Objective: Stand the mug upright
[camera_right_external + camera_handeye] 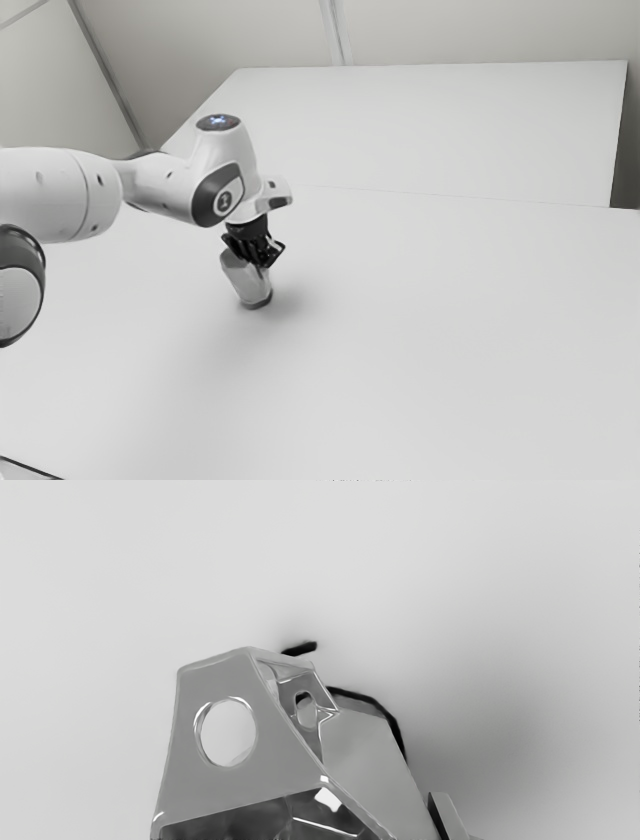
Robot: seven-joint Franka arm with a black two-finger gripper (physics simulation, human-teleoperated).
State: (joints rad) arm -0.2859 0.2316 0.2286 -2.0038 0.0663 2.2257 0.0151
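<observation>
In the exterior view, the mug [248, 284] is a pale grey, tapered body, tilted, its upper end toward the exterior view's left and its dark-banded end lowermost, over the table [430, 330]. The gripper [264, 259] is located at its upper part; whether it is clamped or released cannot be determined.

Pale walls [480, 30] behind a broad white table [450, 350].

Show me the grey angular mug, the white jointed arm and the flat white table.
Grey angular mug [247, 284], exterior view: side wall
White jointed arm [60, 195], exterior view: its thick link
Flat white table [450, 330], exterior view: bare top
</observation>
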